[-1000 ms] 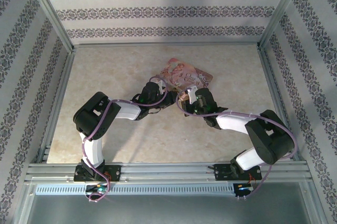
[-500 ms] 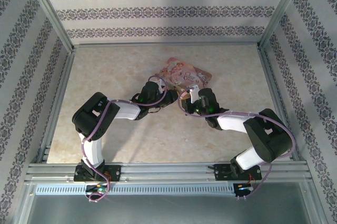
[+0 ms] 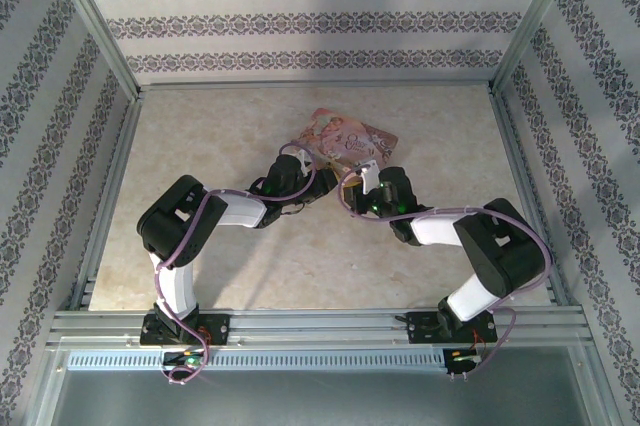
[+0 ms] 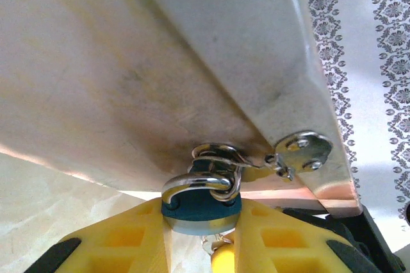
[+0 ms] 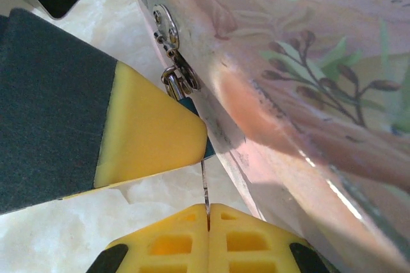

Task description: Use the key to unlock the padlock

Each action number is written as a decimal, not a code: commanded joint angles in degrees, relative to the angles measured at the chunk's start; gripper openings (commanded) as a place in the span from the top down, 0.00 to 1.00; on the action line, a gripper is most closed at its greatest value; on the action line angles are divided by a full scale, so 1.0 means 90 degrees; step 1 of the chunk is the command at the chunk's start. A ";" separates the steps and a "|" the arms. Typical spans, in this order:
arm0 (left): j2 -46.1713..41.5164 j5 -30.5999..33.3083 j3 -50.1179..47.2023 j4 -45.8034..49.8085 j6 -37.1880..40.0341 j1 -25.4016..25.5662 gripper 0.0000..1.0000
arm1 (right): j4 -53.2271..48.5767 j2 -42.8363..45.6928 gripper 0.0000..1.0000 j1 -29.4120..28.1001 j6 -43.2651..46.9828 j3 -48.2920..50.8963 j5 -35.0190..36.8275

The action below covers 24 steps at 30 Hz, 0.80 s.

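Observation:
The padlock [image 4: 200, 207], a small teal body with a silver shackle [image 4: 192, 182], hangs from the hasp [image 4: 300, 151] of the pink floral box [image 5: 307, 87]. My left gripper [image 4: 200, 214] is shut on the padlock body, a yellow finger [image 4: 122, 241] on each side. My right gripper [image 5: 208, 209] is shut on the key [image 5: 204, 186], whose thin blade runs up to the padlock's underside [image 5: 209, 149], beside the left gripper's yellow finger [image 5: 150, 132]. In the top view, the left gripper [image 3: 322, 189] and right gripper [image 3: 350, 189] meet at the box's near edge [image 3: 345, 138].
The box lies on a pale marble-patterned floor [image 3: 220, 136] inside a frame with patterned walls. Metal rails [image 3: 320, 324] run along the near edge by the arm bases. Open floor lies left of, right of and behind the box.
The right arm's elbow has swung a little inward and forward. The box has turned slightly with it. The left arm has stayed put.

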State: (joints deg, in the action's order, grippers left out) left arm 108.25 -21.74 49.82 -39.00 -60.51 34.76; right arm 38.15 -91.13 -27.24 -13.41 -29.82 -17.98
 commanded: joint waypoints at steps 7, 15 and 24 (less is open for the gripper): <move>-0.0222 -0.0602 -0.0048 -0.0227 -0.0014 0.0161 0.73 | 0.1239 -0.0206 1.00 0.0209 -0.0480 -0.0202 -0.0933; -0.0220 -0.0628 -0.0062 -0.0193 0.0012 0.0163 0.73 | 0.1249 -0.0294 1.00 0.0395 -0.0614 -0.0280 -0.1366; -0.0356 -0.0773 -0.0111 -0.0144 -0.0005 0.0158 0.73 | 0.1210 -0.0225 1.00 0.0449 -0.0422 -0.0270 -0.1249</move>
State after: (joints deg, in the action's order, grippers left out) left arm 108.03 -21.76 49.56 -39.00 -60.51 34.74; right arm 41.82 -93.69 -23.09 -18.02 -29.85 -28.03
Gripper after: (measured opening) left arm 0.270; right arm 0.051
